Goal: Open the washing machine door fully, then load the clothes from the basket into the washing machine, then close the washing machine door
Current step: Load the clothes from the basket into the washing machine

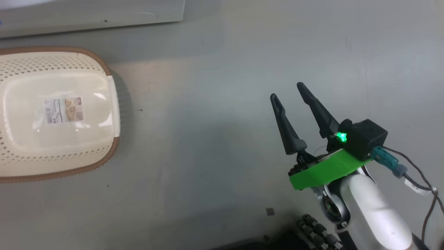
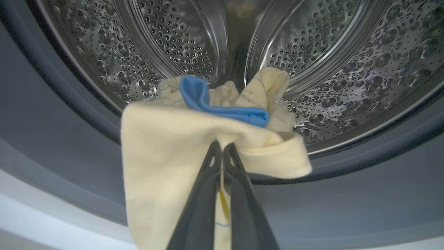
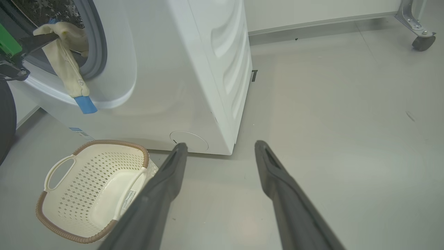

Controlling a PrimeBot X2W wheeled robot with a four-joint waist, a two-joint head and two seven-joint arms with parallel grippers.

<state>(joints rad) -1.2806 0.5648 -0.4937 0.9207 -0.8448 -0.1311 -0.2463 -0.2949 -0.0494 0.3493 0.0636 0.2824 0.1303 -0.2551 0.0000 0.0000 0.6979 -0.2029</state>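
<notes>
My left gripper [image 2: 222,147] is shut on the clothes [image 2: 166,146], a cream-yellow bundle with a blue patch. It holds them at the mouth of the washing machine's steel drum [image 2: 347,69], above the grey gasket. In the right wrist view the clothes [image 3: 66,66] hang from the left gripper [image 3: 52,36] over the lip of the washing machine [image 3: 166,86]. A black curved rim at that view's left edge is the washing machine door [image 3: 6,114], swung away from the opening. The basket [image 1: 104,156] [image 3: 62,194] stands on the floor with just its label inside. My right gripper [image 1: 286,90] [image 3: 220,146] hangs open over bare floor.
The washer's lower front edge [image 1: 90,17] runs along the top left of the head view, just beyond the basket. A metal frame on a caster wheel [image 3: 421,41] stands far right. Grey floor lies to the washer's right. My base [image 1: 312,232] shows at the bottom.
</notes>
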